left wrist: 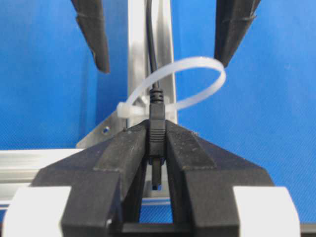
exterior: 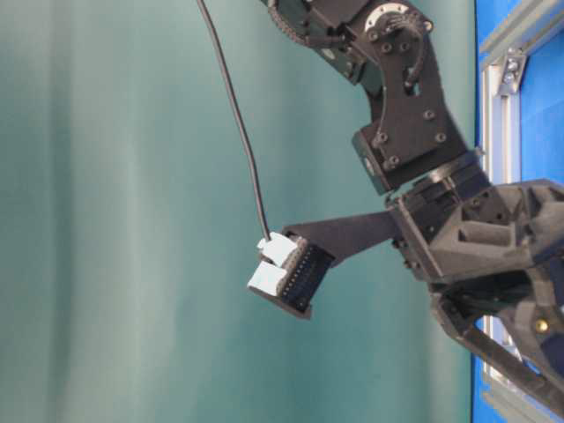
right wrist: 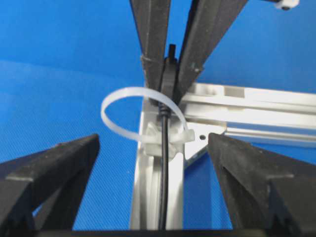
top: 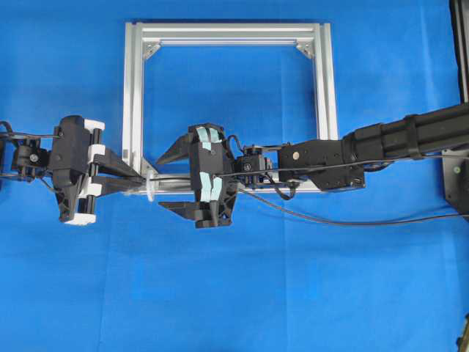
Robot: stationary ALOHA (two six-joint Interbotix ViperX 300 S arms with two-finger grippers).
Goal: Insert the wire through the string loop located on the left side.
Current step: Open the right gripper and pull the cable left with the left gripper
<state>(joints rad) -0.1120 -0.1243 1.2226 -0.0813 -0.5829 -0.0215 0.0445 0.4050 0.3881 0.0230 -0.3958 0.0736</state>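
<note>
Two grippers met at the lower left corner of the frame [top: 231, 33] in the overhead view: the left gripper [top: 139, 183] lay with its jaws pressed together at that corner, just beside the loop [top: 151, 192], while the right gripper [top: 170, 182] stood spread, one finger above the bottom rail and one below it, and the wire [top: 344, 221] trailed off to the right across the blue cloth [top: 234, 293]. At table level, only the right arm [exterior: 414, 123] showed against a teal backdrop [exterior: 115, 220], with one finger [exterior: 291, 273] thrust left and a thin black cable [exterior: 238, 115] running down to it; the loop and left gripper were out of sight. From the left wrist, the left gripper [left wrist: 157, 143] pinched the plug [left wrist: 156, 129] of the wire [left wrist: 151, 44], whose cord ran back through the loop [left wrist: 197, 81] along the rail, and the two right fingers [left wrist: 96, 34] hung well apart at either side. From the right wrist, the wire [right wrist: 163, 168] passed through the loop [right wrist: 118, 111] into the closed left fingers [right wrist: 153, 44], and the right gripper [right wrist: 153, 148] stood wide, touching neither.
</note>
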